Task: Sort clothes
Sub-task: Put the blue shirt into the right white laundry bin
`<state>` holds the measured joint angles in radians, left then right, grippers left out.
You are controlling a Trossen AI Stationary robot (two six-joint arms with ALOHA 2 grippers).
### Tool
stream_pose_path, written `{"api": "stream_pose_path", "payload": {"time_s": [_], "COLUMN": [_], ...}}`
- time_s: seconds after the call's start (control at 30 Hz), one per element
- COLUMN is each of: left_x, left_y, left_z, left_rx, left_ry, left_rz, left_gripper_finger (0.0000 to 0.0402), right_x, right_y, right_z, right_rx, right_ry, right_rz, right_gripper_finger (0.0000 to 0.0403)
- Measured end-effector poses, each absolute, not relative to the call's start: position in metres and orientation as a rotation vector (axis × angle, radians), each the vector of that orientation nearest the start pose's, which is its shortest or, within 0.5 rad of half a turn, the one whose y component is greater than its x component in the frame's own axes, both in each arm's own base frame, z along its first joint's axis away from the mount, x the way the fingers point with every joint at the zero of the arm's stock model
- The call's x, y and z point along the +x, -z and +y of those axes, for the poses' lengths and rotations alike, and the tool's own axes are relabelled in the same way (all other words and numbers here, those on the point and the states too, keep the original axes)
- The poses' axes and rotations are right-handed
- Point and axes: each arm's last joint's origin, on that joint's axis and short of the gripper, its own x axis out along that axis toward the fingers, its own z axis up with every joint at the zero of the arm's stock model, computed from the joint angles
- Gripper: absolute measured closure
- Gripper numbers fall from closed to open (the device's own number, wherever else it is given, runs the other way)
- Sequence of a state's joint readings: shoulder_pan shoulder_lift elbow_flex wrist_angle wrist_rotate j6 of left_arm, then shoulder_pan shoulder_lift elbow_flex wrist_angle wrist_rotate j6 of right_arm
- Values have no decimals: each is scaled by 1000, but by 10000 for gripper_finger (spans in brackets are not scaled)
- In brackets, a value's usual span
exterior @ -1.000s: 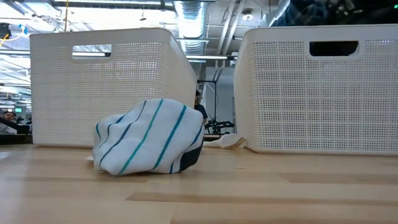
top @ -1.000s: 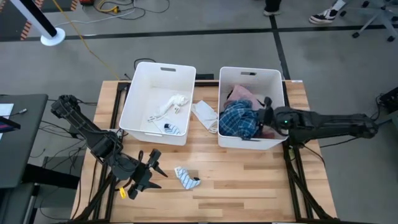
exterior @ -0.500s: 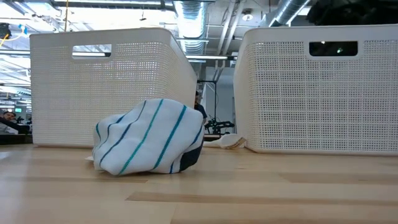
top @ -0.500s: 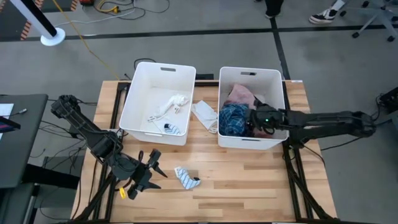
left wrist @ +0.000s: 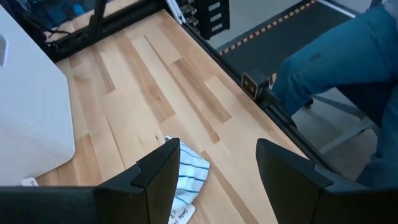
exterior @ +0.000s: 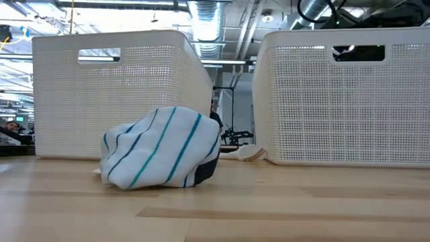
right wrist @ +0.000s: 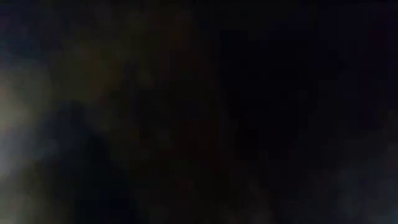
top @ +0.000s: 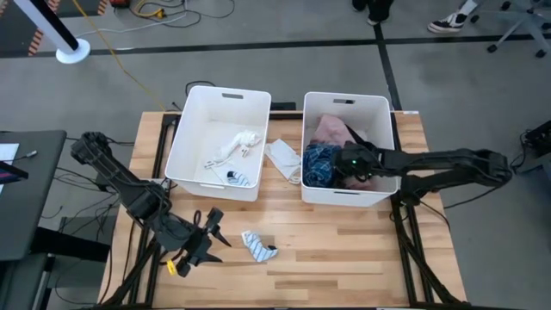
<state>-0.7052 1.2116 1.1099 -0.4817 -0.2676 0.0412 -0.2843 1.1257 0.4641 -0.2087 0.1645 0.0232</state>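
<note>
A blue-white striped sock [top: 258, 246] lies bunched on the table near its front edge; it also shows in the low view [exterior: 161, 149] and the left wrist view [left wrist: 188, 177]. My left gripper [top: 203, 238] is open and empty, well above the table just left of the sock. My right gripper [top: 344, 165] is down inside the right tub [top: 348, 199], among a blue plaid garment [top: 318, 165], a pink one [top: 331, 131] and a black one [top: 362, 176]. The right wrist view is dark.
The left tub [top: 200, 184] holds white socks [top: 238, 145] and a striped sock [top: 238, 179]. A white piece of cloth [top: 285, 158] lies on the table between the tubs. A person's legs in jeans [left wrist: 339, 62] stand beyond the table's front edge.
My right gripper has gone toward the table's left edge and down into the clothes in the right tub. The blue plaid garment has been pushed together toward the tub's left wall.
</note>
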Motion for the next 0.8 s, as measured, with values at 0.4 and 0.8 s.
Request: {"api": "stream_pose_path", "payload": {"time_s": [0.4,0.8], "left_x": [211,206], "left_y": [-316,-319], "left_z": [-170,-167], "left_rx": [350,352], "left_ry": [440,438], "left_rz": [576,583], "left_gripper_finger": [195,195], "right_x": [188,176], "right_y": [-182,-234], "right_z": [-55,-51], "right_rx": [112,111], "right_ry": [398,400], "right_rz": [752,516], "right_gripper_finger": [278,160]}}
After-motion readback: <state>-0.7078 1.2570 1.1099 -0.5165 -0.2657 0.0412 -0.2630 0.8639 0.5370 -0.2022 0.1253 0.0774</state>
